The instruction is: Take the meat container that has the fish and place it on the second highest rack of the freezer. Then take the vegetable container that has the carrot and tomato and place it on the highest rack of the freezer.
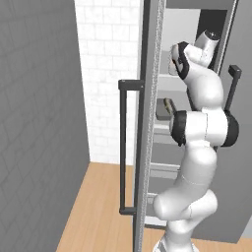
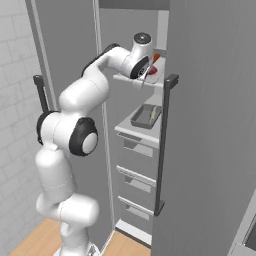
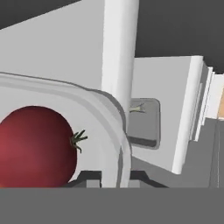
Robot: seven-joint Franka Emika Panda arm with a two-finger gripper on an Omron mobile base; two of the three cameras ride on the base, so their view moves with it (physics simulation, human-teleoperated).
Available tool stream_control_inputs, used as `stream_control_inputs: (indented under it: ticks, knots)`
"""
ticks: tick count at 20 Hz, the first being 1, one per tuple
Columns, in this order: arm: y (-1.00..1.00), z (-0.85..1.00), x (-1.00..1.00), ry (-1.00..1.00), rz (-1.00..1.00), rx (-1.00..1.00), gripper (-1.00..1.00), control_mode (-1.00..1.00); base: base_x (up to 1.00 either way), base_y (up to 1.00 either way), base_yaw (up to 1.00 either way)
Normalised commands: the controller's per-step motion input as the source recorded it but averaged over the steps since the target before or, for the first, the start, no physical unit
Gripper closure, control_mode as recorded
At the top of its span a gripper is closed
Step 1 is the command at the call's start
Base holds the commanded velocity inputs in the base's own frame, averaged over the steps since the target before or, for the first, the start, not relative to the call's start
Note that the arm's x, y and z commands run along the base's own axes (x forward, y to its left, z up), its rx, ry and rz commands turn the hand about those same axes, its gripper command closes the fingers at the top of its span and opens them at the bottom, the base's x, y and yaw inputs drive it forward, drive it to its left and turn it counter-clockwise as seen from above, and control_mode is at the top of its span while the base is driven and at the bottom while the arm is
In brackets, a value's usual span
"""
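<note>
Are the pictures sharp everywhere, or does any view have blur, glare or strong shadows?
Hand view: the tomato is very near and looks large, its edges soft. Left base view: flat light, no glare, only soft shade inside the freezer. Right base view: even light, coarse rendered edges.

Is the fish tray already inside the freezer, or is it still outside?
Inside. The fish tray lies flat on a white shelf within the open freezer, one level below the top shelf.

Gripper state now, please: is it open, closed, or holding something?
Gripper: closed, its fingers pinching the rim of the vegetable container with the tomato in it, at the highest rack of the freezer.
</note>
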Motion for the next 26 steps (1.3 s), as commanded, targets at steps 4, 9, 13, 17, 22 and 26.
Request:
stream_control_inputs:
  ticks: [4,9,13,17,22,26]
  knots:
    - [-0.27,0.0,0.89,0.06,-0.03,0.02,1.0,-1.0,0.0,0.0,0.0]
    - [-0.12,-0.16,0.4,0.0,-0.01,0.0,1.0,-1.0,0.0,0.0,0.0]
    - [0.04,-0.39,-0.03,-0.08,0.0,0.0,-1.0,-1.0,0.0,0.0,0.0]
    - [0.44,-0.19,-0.56,-0.31,0.0,0.0,-1.0,-1.0,0.0,0.0,0.0]
    - [0.69,-0.24,-0.73,-0.48,0.0,-0.01,-1.0,-1.0,0.0,0.0,0.0]
    - [0.84,-0.81,-0.99,-0.5,0.0,0.0,-1.0,-1.0,0.0,0.0,0.0]
